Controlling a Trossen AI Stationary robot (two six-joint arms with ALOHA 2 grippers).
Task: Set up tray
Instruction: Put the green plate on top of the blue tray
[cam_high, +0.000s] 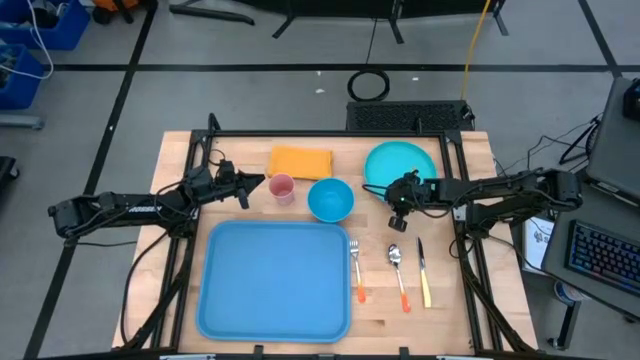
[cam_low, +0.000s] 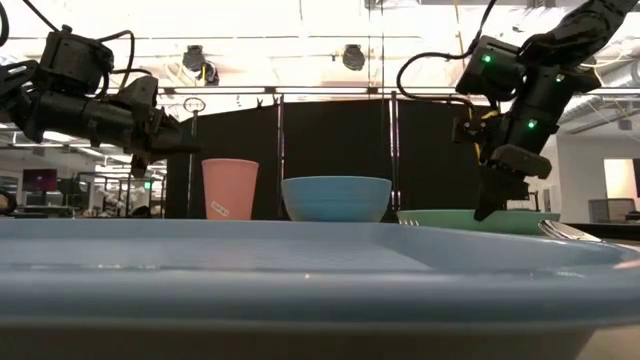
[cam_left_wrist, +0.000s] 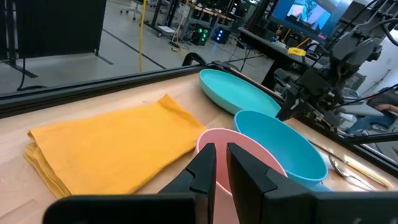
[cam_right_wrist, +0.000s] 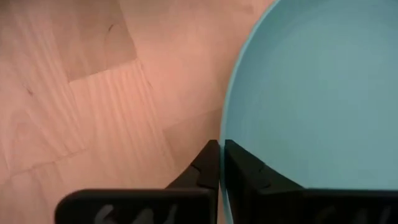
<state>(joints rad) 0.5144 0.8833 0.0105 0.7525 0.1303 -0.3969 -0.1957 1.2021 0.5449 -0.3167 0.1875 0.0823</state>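
Tray (cam_high: 272, 280) lies empty, lower centre. Right pincer (cam_right_wrist: 219, 163) pinches the teal plate (cam_right_wrist: 311, 93) rim; so thin a bite may slip. Left pincer (cam_left_wrist: 219, 163), narrow, empty, hovers by the pink cup (cam_left_wrist: 242, 163).

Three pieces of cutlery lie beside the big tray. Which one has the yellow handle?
The knife, the piece farthest from the tray. The fork, right beside the tray, and the spoon in the middle both have orange handles.

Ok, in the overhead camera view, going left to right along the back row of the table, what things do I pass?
Yellow cloth → blue bowl → teal plate. The pink cup sits under the cloth's left end, so its place against the cloth is unclear.
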